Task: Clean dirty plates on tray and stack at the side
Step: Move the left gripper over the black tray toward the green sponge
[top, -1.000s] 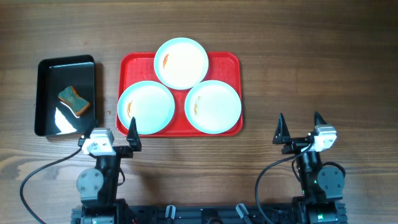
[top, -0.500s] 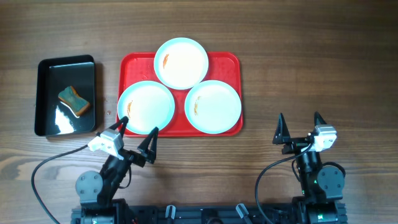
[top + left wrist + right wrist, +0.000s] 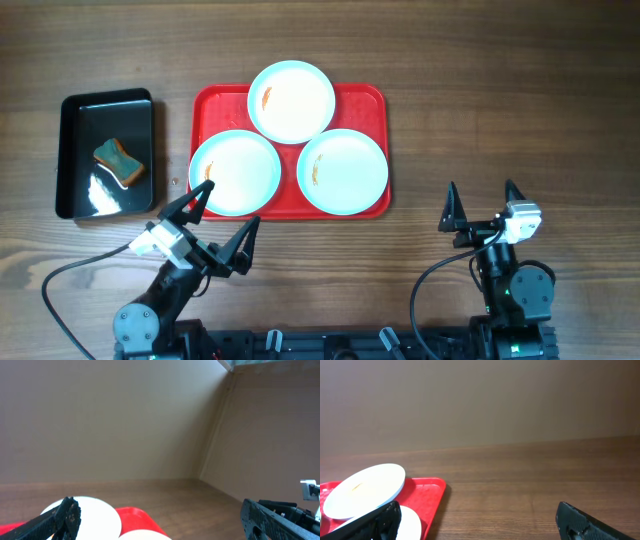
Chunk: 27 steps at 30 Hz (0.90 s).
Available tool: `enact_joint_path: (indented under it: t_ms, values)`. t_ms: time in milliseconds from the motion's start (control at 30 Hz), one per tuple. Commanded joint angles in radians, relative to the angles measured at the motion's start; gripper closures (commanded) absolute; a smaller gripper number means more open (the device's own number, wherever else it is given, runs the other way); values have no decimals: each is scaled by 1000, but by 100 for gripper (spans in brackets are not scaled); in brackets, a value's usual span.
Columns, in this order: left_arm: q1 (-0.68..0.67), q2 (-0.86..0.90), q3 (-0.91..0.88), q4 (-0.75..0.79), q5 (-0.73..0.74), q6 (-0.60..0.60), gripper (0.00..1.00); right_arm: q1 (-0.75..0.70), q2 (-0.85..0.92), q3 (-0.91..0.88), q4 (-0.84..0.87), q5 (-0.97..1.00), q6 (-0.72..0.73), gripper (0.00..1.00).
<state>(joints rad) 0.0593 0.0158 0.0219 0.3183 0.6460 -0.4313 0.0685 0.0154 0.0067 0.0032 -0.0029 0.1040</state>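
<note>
Three pale plates lie on the red tray (image 3: 366, 100): one at the back (image 3: 291, 101), one front left (image 3: 235, 172), one front right (image 3: 343, 171). Each has a small orange smear near its left side. My left gripper (image 3: 222, 228) is open and empty, tilted, just in front of the tray's front left corner. My right gripper (image 3: 483, 206) is open and empty, to the right of the tray's front. In the left wrist view a plate (image 3: 95, 514) and the tray (image 3: 137, 518) show low down. The right wrist view shows the tray (image 3: 426, 493) and the back plate (image 3: 364, 490).
A glossy black tray (image 3: 75, 160) holding a teal and tan sponge (image 3: 119, 162) stands left of the red tray. Bare wooden table lies right of the red tray and beyond it.
My left arm has swung forward and turned right, its open fingers still spread wide near the tray's front left corner. The right arm has not moved.
</note>
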Motion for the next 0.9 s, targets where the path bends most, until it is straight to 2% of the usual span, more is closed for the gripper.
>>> enact_joint_path:
  t_ms: [0,67,167,333,467,600,667,733,800,833,867]
  values:
    - [5,50,112,-106,-40,68,0,-4,-5,-2,2,-8,8,0]
    - [5,120,213,-282,-177,124,0,-4,-5,-2,2,-8,8,0]
    - [5,255,355,-453,-330,218,0,-4,-5,-2,2,-8,8,0]
    - [5,600,668,-719,-574,263,0,-4,-5,-2,2,-8,8,0]
    - [5,933,961,-969,-563,319,0,-4,-5,-2,2,-8,8,0]
    - [5,1158,1145,-1096,-327,319,0,-4,-5,-2,2,-8,8,0]
    - [5,1228,1178,-1091,-256,319,0,-4,-5,-2,2,-8,8,0]
    - [7,1276,1189,-1052,-263,296,0,-4,-5,-2,2,-8,8,0]
    - [26,1315,1217,-1049,-356,172,0,-4,-5,-2,2,-8,8,0]
    - [53,1352,1257,-1088,-449,77,0,-4,-5,-2,2,-8,8,0]
    - [72,1377,1287,-1120,-486,59,0,-4,-5,-2,2,-8,8,0]
